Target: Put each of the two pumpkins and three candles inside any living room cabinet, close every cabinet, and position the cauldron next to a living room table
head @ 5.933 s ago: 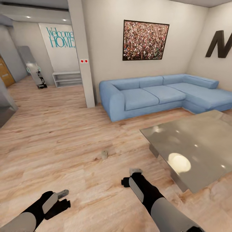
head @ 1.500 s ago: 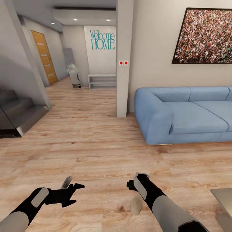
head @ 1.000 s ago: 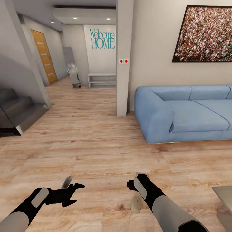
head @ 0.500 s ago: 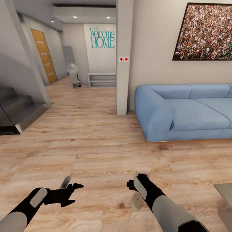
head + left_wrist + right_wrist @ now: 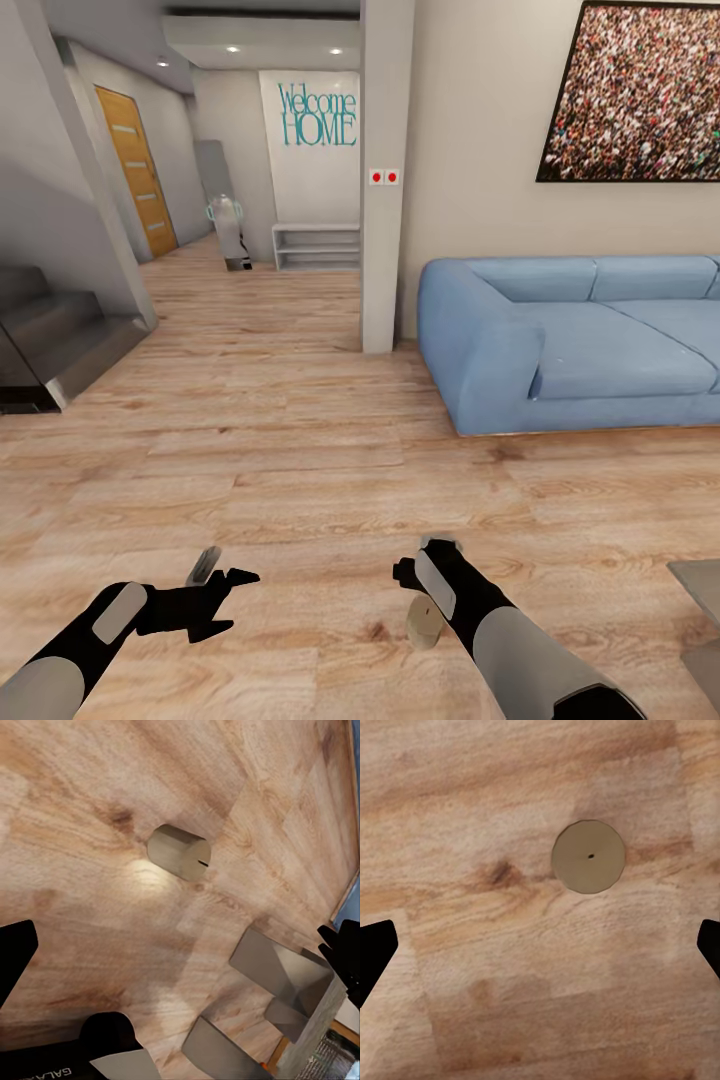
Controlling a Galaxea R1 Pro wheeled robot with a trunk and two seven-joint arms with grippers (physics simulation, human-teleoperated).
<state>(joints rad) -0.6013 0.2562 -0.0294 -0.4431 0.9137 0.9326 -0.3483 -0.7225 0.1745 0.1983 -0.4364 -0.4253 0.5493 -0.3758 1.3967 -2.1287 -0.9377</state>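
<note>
Right tool point(image 5: 425, 552): open, poised over the candle point(image 5: 424, 622), the nearer arm.
Candle: upright on the floor point(image 5: 300, 480), axis vertical, wick up, off-centre towards the right-hand finger, beyond the fingertips.
Left tool point(image 5: 222, 578): open, empty, at 9 o'clock from the candle.
Sofa point(image 5: 570, 340): far, 1 o'clock.
</note>
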